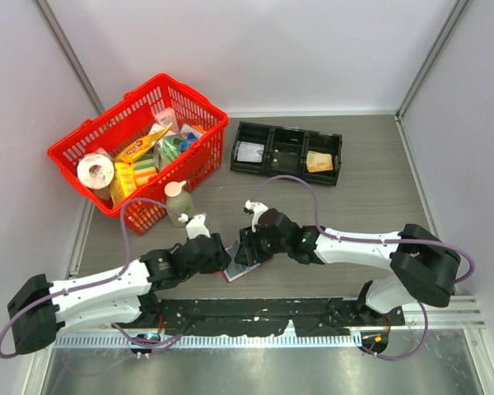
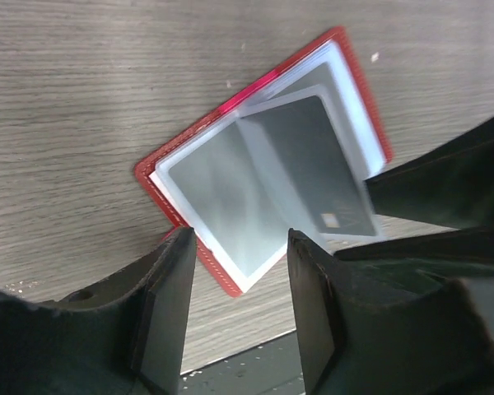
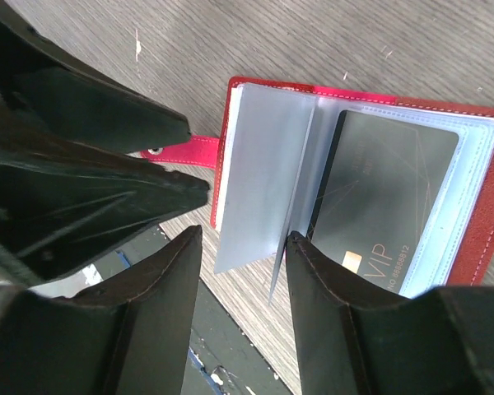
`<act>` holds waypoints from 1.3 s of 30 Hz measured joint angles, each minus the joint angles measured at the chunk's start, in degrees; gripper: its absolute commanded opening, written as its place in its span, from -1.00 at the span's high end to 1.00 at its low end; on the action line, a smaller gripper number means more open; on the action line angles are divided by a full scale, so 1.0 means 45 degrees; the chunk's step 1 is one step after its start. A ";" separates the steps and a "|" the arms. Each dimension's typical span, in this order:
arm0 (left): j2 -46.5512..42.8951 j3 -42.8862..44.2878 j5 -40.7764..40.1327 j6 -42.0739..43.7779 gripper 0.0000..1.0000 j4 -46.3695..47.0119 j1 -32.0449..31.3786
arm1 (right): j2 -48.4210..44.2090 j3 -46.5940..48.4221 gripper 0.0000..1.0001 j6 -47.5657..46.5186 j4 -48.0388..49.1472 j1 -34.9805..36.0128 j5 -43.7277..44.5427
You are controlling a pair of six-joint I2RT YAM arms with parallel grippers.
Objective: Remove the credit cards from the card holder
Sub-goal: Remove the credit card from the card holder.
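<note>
The dark red leather-like folding card holder (image 1: pixel 240 263) (image 2: pixel 159 191) (image 3: pixel 481 240) lies open on the grey wood-grain table (image 1: pixel 379 202), near its front edge. A dark grey credit card (image 2: pixel 311 156) (image 3: pixel 389 188) with a gold chip sits in one of its clear sleeves. Both arms reach low and inward, and their wrists almost meet over the holder. The left gripper (image 1: pixel 223 256) (image 2: pixel 240 243) has its fingers well apart, straddling the holder's near edge without clamping it. The right gripper (image 1: pixel 249 247) (image 3: pixel 243 239) is equally spread, with a loose clear sleeve standing between its fingers, and it grips nothing.
</note>
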 measured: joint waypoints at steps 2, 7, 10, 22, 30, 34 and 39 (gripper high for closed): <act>-0.0777 -0.0092 -0.0136 -0.0219 -0.10 -0.0049 0.0000 | 0.0019 0.0000 0.00 -0.0024 -0.0049 0.0044 0.0019; -0.2769 -0.0155 -0.0559 -0.0680 -0.12 -0.0491 0.0000 | 0.0019 0.0000 0.03 -0.0078 -0.0267 0.0044 0.0194; -0.3507 -0.0155 -0.0670 -0.0777 -0.10 -0.0651 0.0000 | 0.0019 0.0000 0.08 -0.0107 -0.0321 0.0044 0.0359; -0.2448 0.0024 -0.0291 -0.0787 -0.02 0.0374 -0.0005 | -0.0083 -0.0452 0.67 -0.0185 -0.0180 -0.0529 0.1030; -0.1214 -0.0777 -0.0170 -0.1676 0.06 0.3118 -0.0010 | 0.0141 -0.2205 0.69 0.0573 0.1409 -0.2438 -0.0029; -0.0568 -0.1394 -0.0180 -0.2161 0.09 0.4012 -0.0010 | 0.0529 -0.2351 0.70 0.0782 0.2385 -0.2686 -0.0583; 0.0131 -0.1923 -0.0228 -0.2764 0.09 0.5129 -0.0010 | 0.0889 -0.2356 0.71 0.0801 0.3031 -0.2701 -0.1020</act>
